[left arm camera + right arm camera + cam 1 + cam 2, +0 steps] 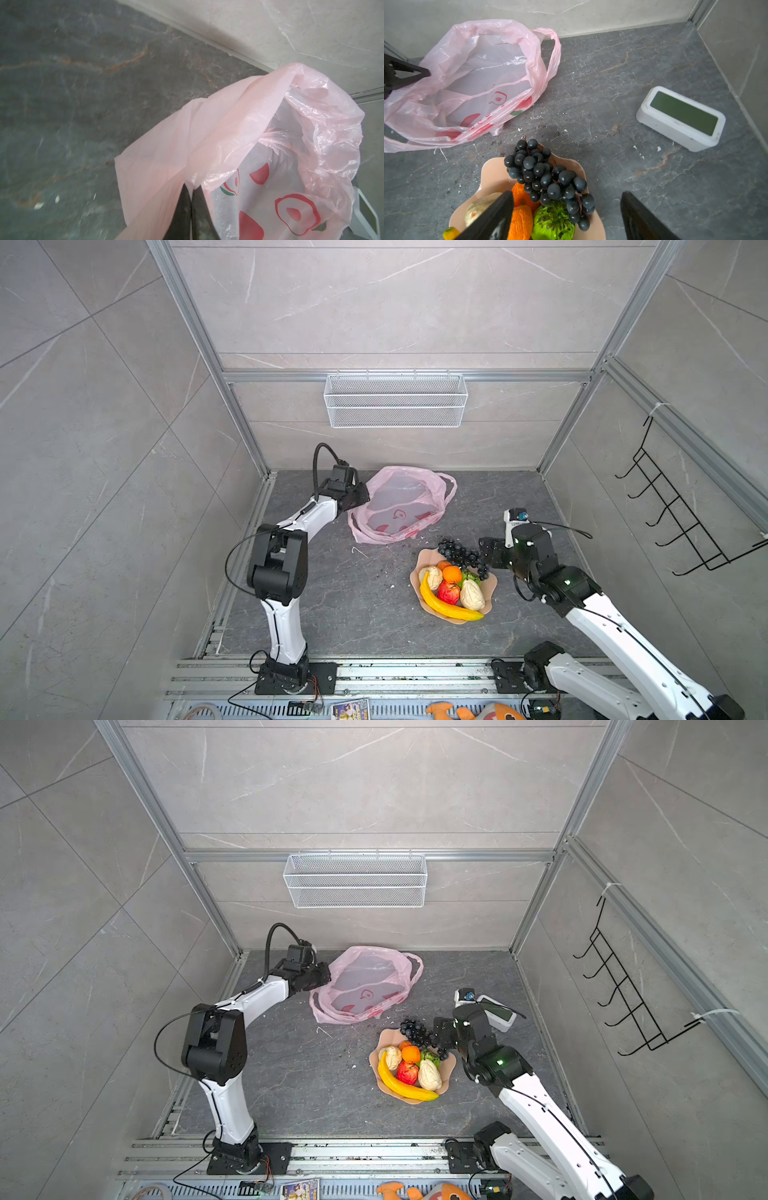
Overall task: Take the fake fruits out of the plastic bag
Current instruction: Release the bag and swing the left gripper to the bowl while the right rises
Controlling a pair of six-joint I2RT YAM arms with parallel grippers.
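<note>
- Left arm [291,539] bends at the elbow, reaching back; right arm [590,605] stretches low toward the dish [492,174].
- Dark stone table [332,614], grey tiled walls [83,448], wire basket [395,400] on the back wall.
- Left claw [359,495] pinched shut on the pink bag [405,493] at its rim, near the back wall.
- Right claw [566,194] spread wide just over the grapes [461,552]; fruits [449,592] piled in the dish, outside the bag.
</note>
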